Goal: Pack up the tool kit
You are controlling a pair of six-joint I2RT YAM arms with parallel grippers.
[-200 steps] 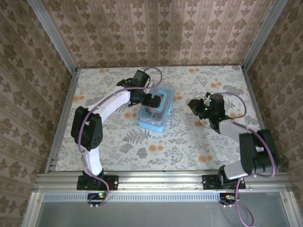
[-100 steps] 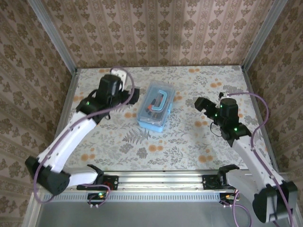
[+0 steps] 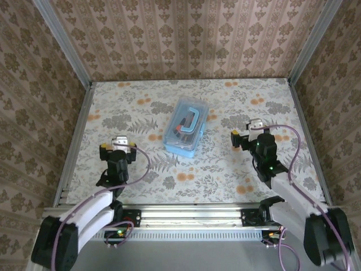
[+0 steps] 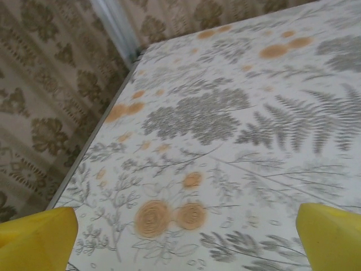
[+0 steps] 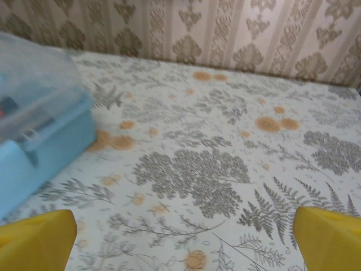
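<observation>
light-blue tool kit case (image 3: 186, 131), lid down, centre of floral tabletop (image 3: 225, 169), left claw (image 3: 118, 148) lower left, spread wide, holding nothing, right claw (image 3: 244, 132) right of case, likewise wide, both apart from case

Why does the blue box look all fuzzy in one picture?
Right wrist view: the blue box sits close at the left edge, so it looks soft and smeary; the yellow fingers blur too. Left wrist view: the flowery table goes softer farther back. Top view: the box looks crisp, evenly lit.
</observation>
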